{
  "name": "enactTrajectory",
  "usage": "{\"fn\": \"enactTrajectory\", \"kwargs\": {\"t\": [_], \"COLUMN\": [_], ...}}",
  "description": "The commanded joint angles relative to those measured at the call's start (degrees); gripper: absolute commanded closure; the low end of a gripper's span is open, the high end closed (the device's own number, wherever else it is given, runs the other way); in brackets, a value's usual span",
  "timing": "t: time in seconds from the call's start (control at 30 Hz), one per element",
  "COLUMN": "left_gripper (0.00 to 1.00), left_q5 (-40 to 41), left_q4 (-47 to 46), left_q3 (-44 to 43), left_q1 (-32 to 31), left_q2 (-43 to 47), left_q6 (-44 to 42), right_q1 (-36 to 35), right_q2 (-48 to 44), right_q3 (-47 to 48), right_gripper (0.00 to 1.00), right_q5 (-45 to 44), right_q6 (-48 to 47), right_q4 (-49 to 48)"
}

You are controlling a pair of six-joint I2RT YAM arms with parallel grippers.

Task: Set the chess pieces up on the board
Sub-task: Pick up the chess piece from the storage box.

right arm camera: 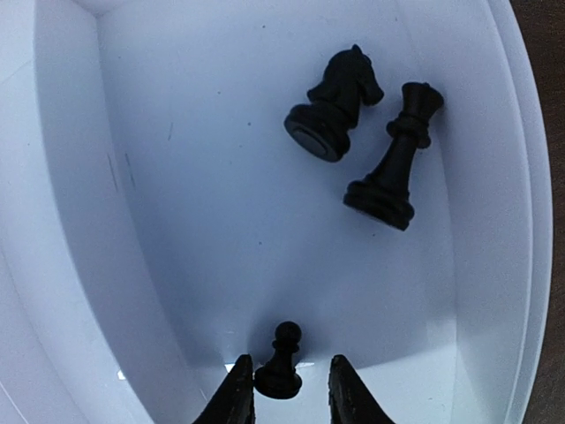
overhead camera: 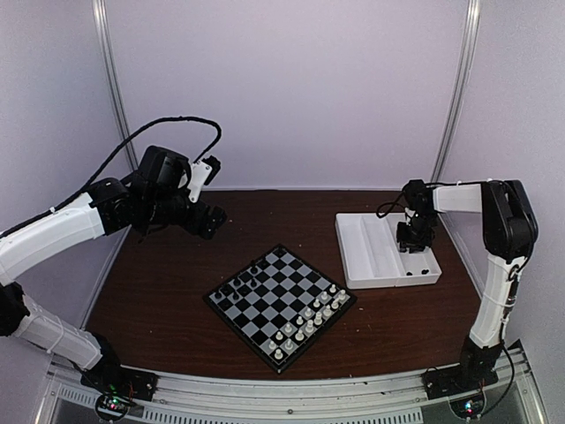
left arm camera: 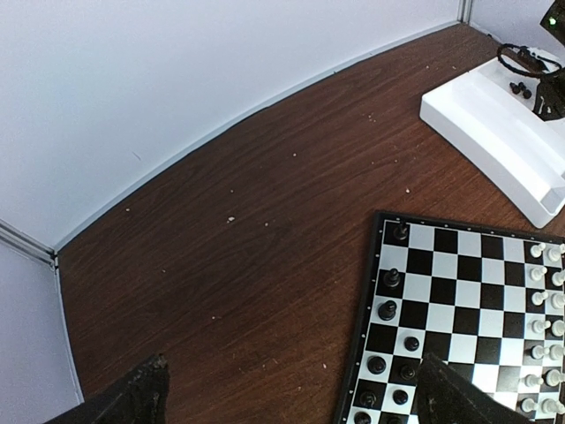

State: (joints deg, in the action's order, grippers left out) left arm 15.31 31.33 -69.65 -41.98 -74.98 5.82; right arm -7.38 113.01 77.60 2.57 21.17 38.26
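In the right wrist view my right gripper [right arm camera: 287, 393] is down in the white tray [right arm camera: 221, 221]. Its jaws stand a little apart around a black pawn [right arm camera: 281, 364]. The pawn touches the left finger, and a gap shows at the right finger. A black knight [right arm camera: 334, 102] and a tall black piece [right arm camera: 397, 159] lie on their sides further in. The board [overhead camera: 278, 296] sits mid-table, with black pieces [overhead camera: 238, 287] along its left side. My left gripper [overhead camera: 208, 218] hangs wide open over the bare table left of the board [left arm camera: 459, 291], holding nothing.
White chessmen [overhead camera: 309, 322] fill the board's right side. The tray [overhead camera: 371, 256] lies at the right of the table, its raised walls close round my right gripper [overhead camera: 413, 238]. White walls enclose the table at the back and sides.
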Motion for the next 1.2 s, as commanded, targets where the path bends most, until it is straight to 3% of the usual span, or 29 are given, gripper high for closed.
{"fn": "enactTrajectory", "kwargs": {"t": [0.0, 0.33, 0.5, 0.67, 0.97, 1.17], "left_gripper": [0.02, 0.02, 0.02, 0.02, 0.02, 0.02], "left_q5": [-0.4, -0.1, 0.0, 0.1, -1.0, -3.9], "left_q4": [-1.4, -1.5, -1.5, -1.5, -2.1, -3.7], "left_q3": [0.0, -0.1, 0.1, 0.2, 0.6, 1.1], "left_q1": [0.3, 0.3, 0.3, 0.3, 0.3, 0.3], "left_q2": [1.2, 1.2, 1.3, 1.3, 1.1, 0.9], "left_q6": [-0.6, -0.6, -0.7, -0.7, 0.2, 2.4], "right_q1": [-0.4, -0.4, -0.4, -0.4, -2.2, -5.5], "right_q2": [1.6, 2.6, 2.1, 0.2, -7.9, -15.7], "right_q3": [-0.8, 0.9, 0.8, 1.0, -0.8, -6.4], "right_gripper": [0.71, 0.74, 0.86, 0.86, 0.87, 0.86], "right_q5": [0.3, 0.3, 0.0, -0.4, -5.2, -8.1], "right_q6": [0.5, 0.4, 0.4, 0.3, -3.8, -8.4], "right_q4": [-1.4, -0.7, -0.8, -0.2, 0.5, -5.2]}}
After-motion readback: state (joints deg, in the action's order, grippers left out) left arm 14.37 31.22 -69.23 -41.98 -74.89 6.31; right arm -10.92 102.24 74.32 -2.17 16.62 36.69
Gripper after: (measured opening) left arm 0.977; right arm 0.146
